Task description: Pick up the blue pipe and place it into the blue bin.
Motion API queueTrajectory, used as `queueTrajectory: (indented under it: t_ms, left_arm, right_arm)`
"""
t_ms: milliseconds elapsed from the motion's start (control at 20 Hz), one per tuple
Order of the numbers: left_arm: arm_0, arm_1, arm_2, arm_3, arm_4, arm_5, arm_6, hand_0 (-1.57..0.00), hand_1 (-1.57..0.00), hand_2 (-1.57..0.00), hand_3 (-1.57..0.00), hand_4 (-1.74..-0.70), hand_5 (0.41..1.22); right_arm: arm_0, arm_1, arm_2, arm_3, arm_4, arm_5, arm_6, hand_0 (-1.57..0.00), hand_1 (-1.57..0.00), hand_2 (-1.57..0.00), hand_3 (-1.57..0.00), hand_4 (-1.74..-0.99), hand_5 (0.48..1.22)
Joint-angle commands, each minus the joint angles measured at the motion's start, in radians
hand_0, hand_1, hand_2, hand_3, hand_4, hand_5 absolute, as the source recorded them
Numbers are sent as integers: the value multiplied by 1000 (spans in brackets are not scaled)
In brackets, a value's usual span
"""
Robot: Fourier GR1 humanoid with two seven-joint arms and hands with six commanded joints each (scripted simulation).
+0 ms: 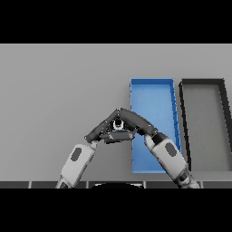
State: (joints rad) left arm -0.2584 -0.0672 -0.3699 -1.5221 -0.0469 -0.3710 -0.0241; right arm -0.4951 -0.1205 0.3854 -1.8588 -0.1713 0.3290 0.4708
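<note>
The blue pipe (118, 125) shows as a small pale and blue piece just left of the blue bin (154, 93). Both hands meet over it and form an arch. My right hand (136, 121) comes in from the lower right across the bin's left wall, with its fingers above the pipe and its thumb below, closed round it. My left hand (99, 131) reaches in from the lower left, its fingers stretched out against the pipe's left side. Most of the pipe is hidden by the fingers.
A black bin (183, 118) stands directly right of the blue bin, both long and open-topped. The grey table (54, 90) stretches to the left and back.
</note>
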Motion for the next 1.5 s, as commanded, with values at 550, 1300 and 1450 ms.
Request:
queueTrajectory:
  t_ms: [550,1300,1450]
  left_arm:
    - [4,33,-5,-13,-101,-32,-58,-748,-687,-662,-596,-1282,1221]
    - [9,21,20,-1,-143,-29,97,-25,-23,-22,-20,-922,482]
    - [20,18,13,-5,-142,-33,107,-12,-11,-11,-10,-909,464]
  right_arm:
    - [18,17,39,-26,46,-80,-24,-1563,-1563,-1563,-1556,-1737,1208]
    - [-17,53,-16,-46,-41,-119,-8,-1571,-1571,-1571,-1570,-1741,1221]
    - [-101,60,-90,-68,-142,-166,86,-1571,-1571,-1571,-1571,-1741,1221]
